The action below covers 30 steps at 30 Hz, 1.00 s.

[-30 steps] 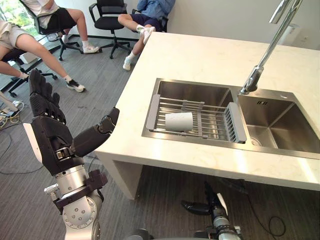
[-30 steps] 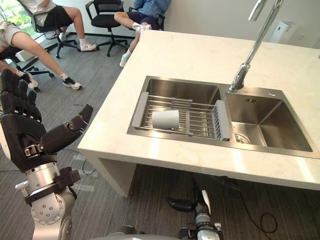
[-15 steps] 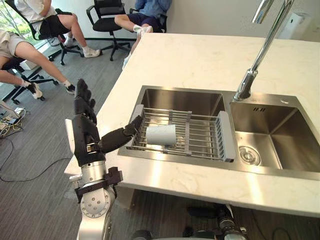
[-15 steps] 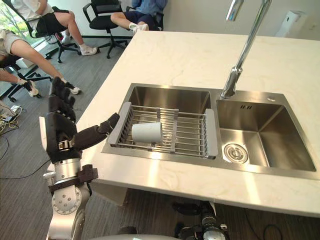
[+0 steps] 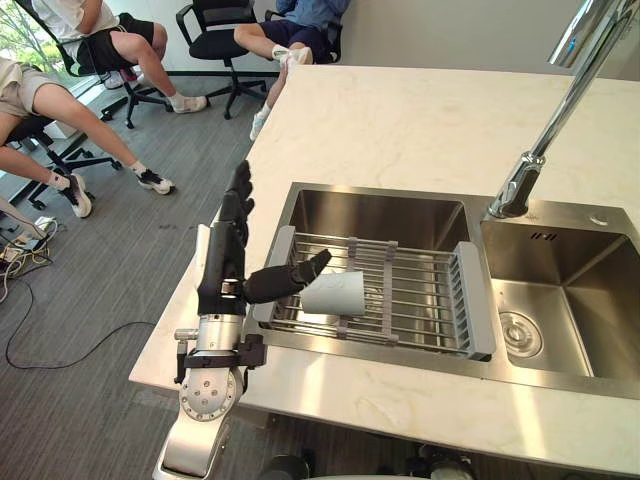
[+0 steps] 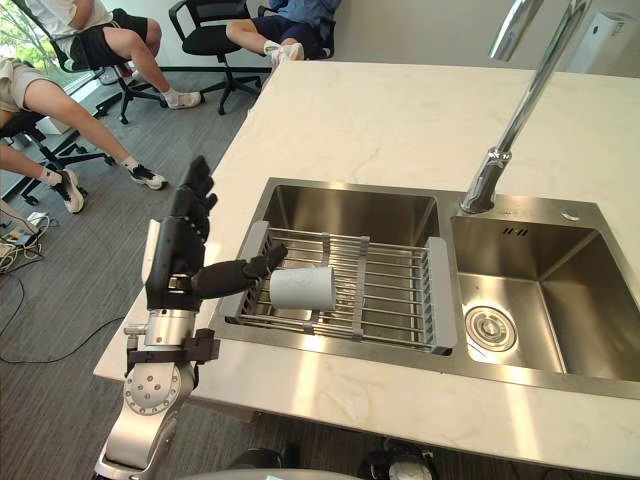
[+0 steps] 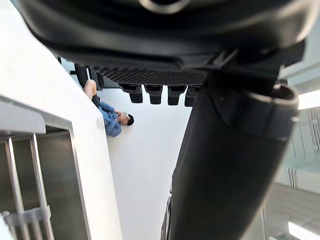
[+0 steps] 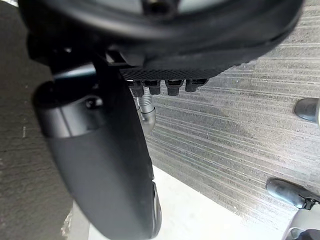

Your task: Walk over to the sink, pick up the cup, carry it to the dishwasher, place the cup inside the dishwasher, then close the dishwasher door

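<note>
Figure: my left hand (image 5: pixel 222 262) at the edge of the sink (image 5: pixel 380 215), fingers straight and apart, thumb reaching over the rack (image 5: pixel 425 292). The cup (image 5: pixel 335 292) lies on its side on that rack, just beside the thumb, not yet gripped. My right hand (image 8: pixel 100 165), relaxed and empty, hangs over the floor (image 8: pixel 225 140). Walk done, I judge. Pickup, carry, placing and door-closing remain.

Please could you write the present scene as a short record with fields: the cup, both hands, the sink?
cup: lying on its side on the rack
rack: across the left basin of the sink
left hand: open, beside the cup, thumb pointing at it; contact unclear
right hand: open, above the floor
task step: cup not yet picked up
</note>
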### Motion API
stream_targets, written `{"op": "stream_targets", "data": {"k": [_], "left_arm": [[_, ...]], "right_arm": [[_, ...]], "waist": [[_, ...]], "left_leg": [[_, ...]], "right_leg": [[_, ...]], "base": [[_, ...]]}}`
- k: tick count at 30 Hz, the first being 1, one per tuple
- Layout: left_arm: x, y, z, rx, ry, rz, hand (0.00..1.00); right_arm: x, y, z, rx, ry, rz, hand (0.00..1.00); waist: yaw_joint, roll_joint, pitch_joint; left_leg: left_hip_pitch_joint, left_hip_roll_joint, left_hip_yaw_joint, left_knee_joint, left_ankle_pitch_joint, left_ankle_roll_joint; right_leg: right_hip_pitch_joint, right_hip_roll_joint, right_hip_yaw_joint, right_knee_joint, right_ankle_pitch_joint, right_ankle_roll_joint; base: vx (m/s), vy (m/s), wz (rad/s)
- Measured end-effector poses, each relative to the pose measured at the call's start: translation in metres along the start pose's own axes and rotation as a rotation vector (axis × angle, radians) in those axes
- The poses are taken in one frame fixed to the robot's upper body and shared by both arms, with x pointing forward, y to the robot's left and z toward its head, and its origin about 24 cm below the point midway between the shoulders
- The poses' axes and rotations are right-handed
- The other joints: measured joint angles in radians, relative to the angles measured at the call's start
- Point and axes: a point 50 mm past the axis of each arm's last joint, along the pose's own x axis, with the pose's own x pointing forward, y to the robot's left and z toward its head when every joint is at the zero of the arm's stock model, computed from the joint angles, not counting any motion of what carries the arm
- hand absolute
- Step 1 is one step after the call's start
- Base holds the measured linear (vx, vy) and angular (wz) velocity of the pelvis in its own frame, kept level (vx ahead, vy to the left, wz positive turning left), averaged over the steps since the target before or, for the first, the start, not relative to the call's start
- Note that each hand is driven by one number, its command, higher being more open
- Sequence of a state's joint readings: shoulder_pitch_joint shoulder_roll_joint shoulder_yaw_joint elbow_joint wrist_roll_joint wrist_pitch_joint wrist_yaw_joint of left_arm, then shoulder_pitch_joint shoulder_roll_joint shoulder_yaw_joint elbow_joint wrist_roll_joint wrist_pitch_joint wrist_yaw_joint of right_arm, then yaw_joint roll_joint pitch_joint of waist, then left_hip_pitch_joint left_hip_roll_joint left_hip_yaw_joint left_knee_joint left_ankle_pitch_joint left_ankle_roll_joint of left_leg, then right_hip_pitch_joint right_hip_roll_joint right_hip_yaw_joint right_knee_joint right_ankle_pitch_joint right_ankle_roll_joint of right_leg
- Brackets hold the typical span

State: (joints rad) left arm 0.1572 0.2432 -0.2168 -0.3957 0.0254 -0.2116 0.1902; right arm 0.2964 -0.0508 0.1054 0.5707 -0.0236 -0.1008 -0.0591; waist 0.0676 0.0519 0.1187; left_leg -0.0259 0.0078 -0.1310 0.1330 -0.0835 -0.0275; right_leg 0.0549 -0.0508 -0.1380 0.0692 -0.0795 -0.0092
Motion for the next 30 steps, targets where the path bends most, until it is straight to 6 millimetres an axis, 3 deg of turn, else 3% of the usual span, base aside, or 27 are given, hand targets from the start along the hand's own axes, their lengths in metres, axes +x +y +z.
{"op": "stream_targets", "data": {"k": [13,22,30], "left_arm": [[-0.003,-0.007,-0.038,0.236,0.157,-0.221,1.0],[0.019,-0.009,-0.035,0.328,0.097,-0.253,1.0],[0.024,-0.006,-0.042,0.421,0.114,-0.272,1.0]], "right_arm": [[-0.004,-0.002,-0.009,-0.003,0.031,0.013,1.0],[-0.004,-0.002,-0.009,-0.004,0.03,0.022,1.0],[-0.003,-0.001,-0.007,-0.004,0.025,0.025,1.0]], "waist": [[-0.01,-0.022,-0.043],[-0.019,-0.024,-0.047],[-0.033,-0.025,-0.048]], "left_leg": [[0.005,0.007,-0.026,-0.056,0.04,-0.009],[-0.007,0.005,-0.043,-0.06,0.049,-0.011],[-0.018,0.005,-0.044,-0.062,0.051,-0.011]], "right_leg": [[0.002,0.016,-0.024,-0.023,0.015,0.002],[-0.006,0.015,-0.035,-0.024,0.017,0.003],[-0.017,0.016,-0.036,-0.023,0.018,0.002]], "base": [[-0.01,-0.012,0.05],[-0.01,0.009,0.05],[0.0,0.001,0.0]]}}
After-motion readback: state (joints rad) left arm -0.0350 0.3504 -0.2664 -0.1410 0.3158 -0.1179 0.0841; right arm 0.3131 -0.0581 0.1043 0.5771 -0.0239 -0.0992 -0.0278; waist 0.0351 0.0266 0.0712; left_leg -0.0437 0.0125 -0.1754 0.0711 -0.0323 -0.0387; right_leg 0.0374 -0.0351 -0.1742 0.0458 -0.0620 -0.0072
